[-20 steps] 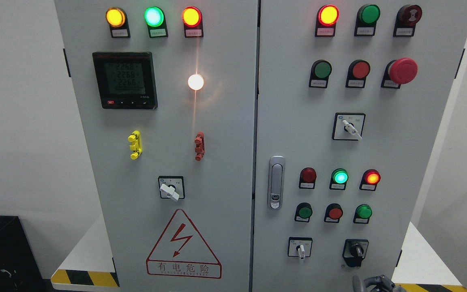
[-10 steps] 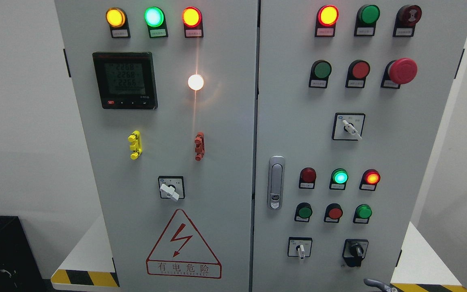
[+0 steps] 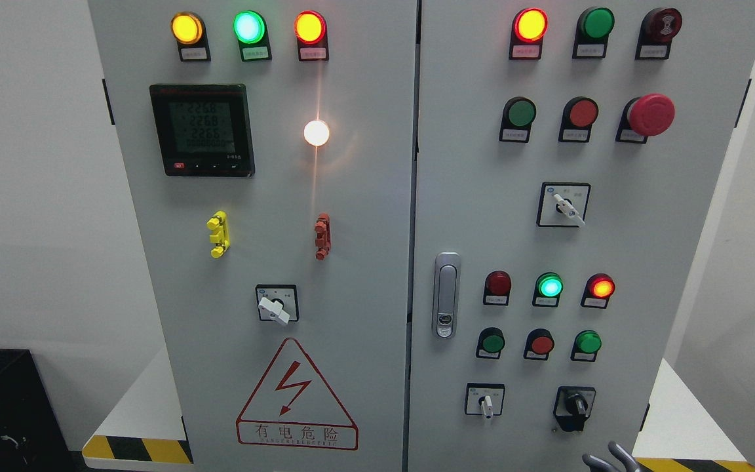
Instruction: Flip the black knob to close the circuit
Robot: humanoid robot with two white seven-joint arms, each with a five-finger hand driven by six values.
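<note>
At the right door's lower right corner, the black knob sits untouched while the right hand, fingers spread and empty, pokes in just beneath it—seemingly the approach step, so next it must rise and pinch the knob.

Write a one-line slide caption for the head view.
Robot fingertips rise below the black knob on the grey control cabinet.

"有电危险" on warning sign
</note>
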